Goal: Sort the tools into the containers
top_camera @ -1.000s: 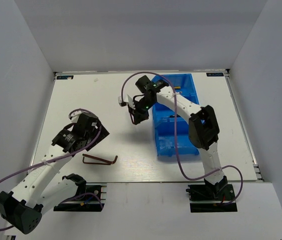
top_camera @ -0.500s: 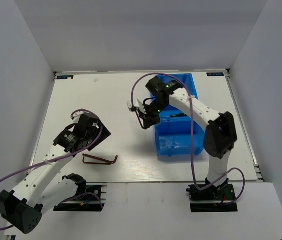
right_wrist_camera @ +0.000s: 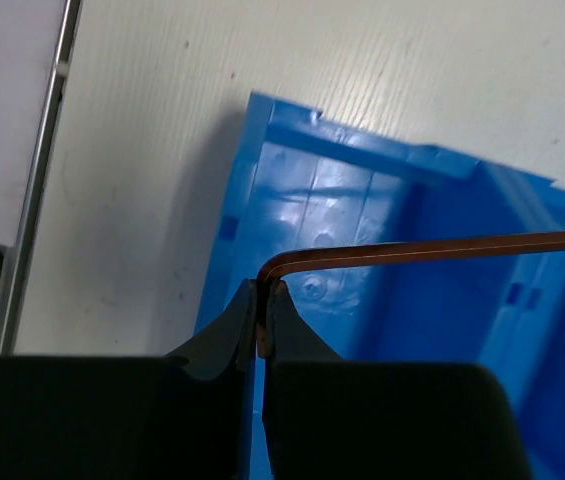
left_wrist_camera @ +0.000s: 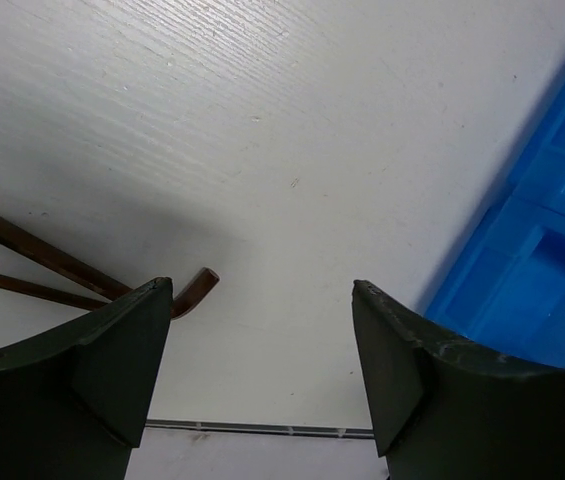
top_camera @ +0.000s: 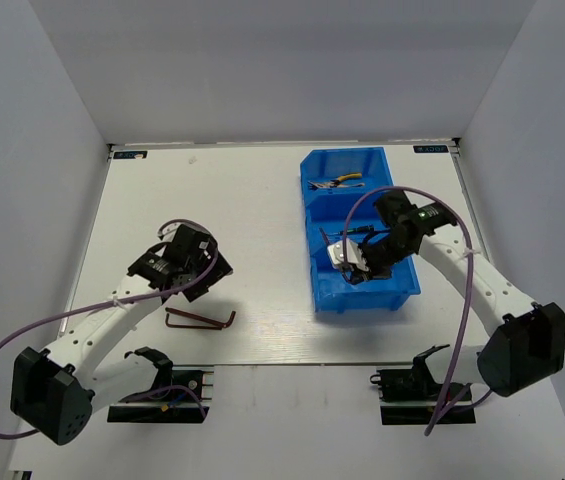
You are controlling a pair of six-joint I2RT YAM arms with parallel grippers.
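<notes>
1. Quick count from my end: one blue bin (top_camera: 362,300) with three compartments, sitting on the right half of the desk (top_camera: 242,200).
2. Right claw (right_wrist_camera: 262,300) is clamped shut on a brown hex key (right_wrist_camera: 412,250), pinching the short leg just under the bend. The long leg sticks out sideways over the bin. From the top camera that claw hangs over the near compartment.
3. More hex keys (top_camera: 200,318) lie on the desk near its front edge. I make it two, overlapping, so three in all, but don't hold me to that.
4. Yellow-handled pliers (top_camera: 342,181) are in the far compartment. I can't tell if it's one pair or two.
5. Left claw (left_wrist_camera: 259,290) is spread wide open with nothing in it, just beside the keys on the desk.
6. Versus a second ago: the right claw was out over bare desk left of the bin and has swung across above it. The left arm has nudged closer to the desk keys, which haven't budged.
</notes>
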